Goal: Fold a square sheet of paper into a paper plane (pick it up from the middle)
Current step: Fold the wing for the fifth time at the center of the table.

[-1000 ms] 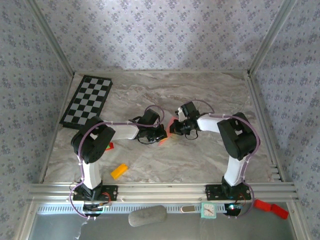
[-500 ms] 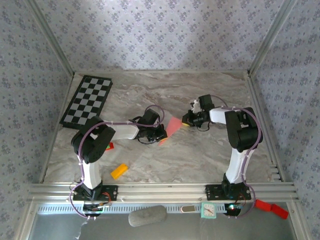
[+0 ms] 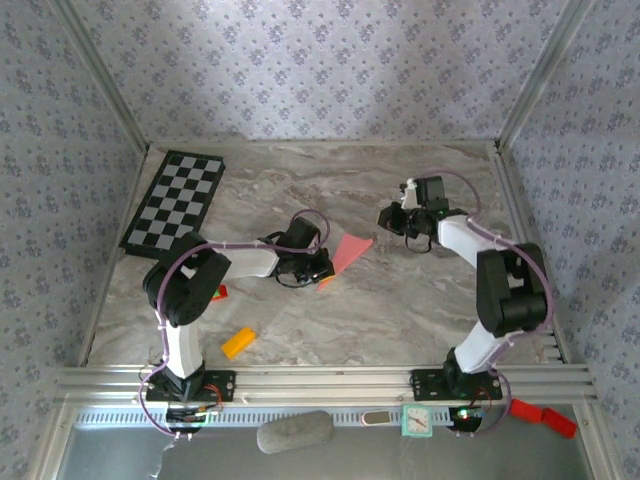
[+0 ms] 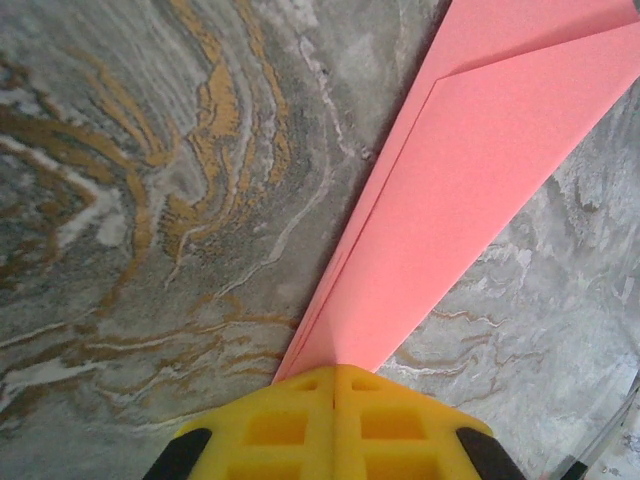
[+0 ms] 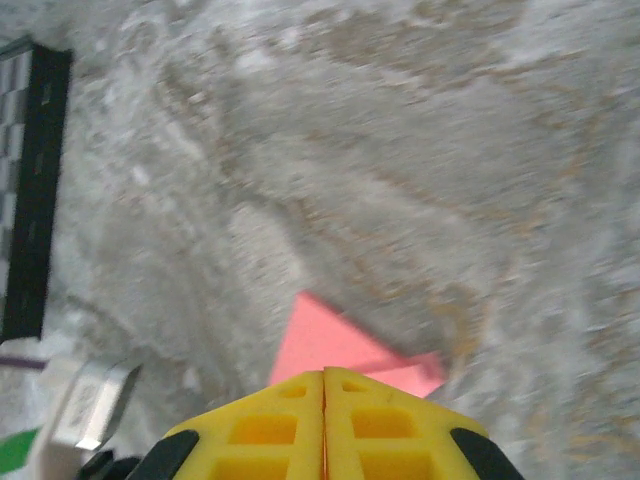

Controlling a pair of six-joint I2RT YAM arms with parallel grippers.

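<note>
The salmon-pink sheet of paper (image 3: 350, 252) is folded into a narrow wedge with layered edges and lies low over the marble table. My left gripper (image 3: 324, 274) is shut on its narrow end. In the left wrist view the yellow jaws (image 4: 335, 372) meet on the paper (image 4: 470, 180), which runs up and to the right. My right gripper (image 3: 386, 216) is to the right of the paper's far corner, apart from it. Its jaws (image 5: 323, 375) are shut with nothing between them, and the paper (image 5: 335, 345) lies beyond the tips in a blurred view.
A black-and-white chessboard (image 3: 175, 200) lies at the back left. An orange block (image 3: 238, 342) sits near the front left, and a small red-and-green block (image 3: 218, 292) lies beside the left arm. Patterned walls and metal rails border the table (image 3: 400, 310).
My right gripper has pulled away from the paper, moving right and toward the back. The paper now shows as a longer wedge. The left arm has not moved.
</note>
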